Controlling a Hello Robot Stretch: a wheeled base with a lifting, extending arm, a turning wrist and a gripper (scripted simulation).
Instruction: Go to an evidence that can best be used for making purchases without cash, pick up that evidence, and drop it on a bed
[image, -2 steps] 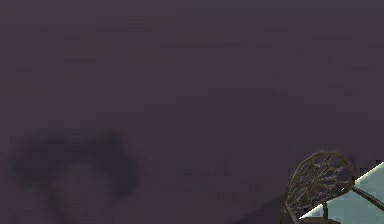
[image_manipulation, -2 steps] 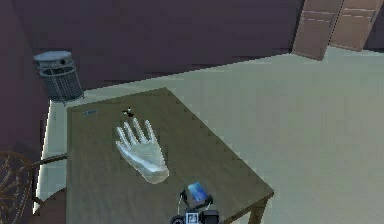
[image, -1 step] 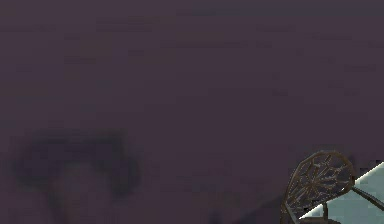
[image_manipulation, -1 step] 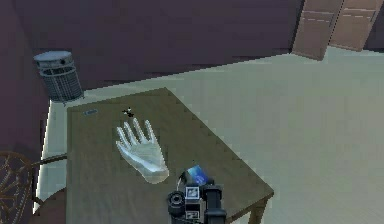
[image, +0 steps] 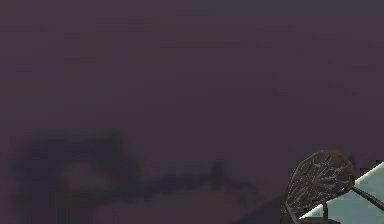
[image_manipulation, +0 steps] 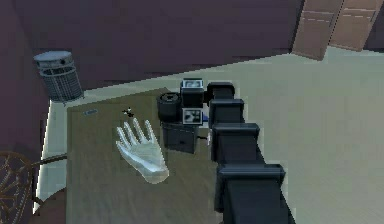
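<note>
Card: judged to be the small pale flat piece (image_manipulation: 88, 114) lying near the upper-left corner of the table (image_manipulation: 95, 175), in the arm side view's left half. The gripper (image_manipulation: 168, 120) stands over the tabletop at frame centre; whether it holds anything cannot be told. The piece lies left of the gripper, apart from it, above the white hand model (image_manipulation: 142, 152). Its long axis is indistinct.

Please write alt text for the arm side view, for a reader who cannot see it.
The robot's dark square arm reaches over a brown wooden table, its gripper near a white hand-shaped sculpture; whether it holds anything cannot be told. A grey wire-mesh bin stands on the floor beyond the table.
</note>
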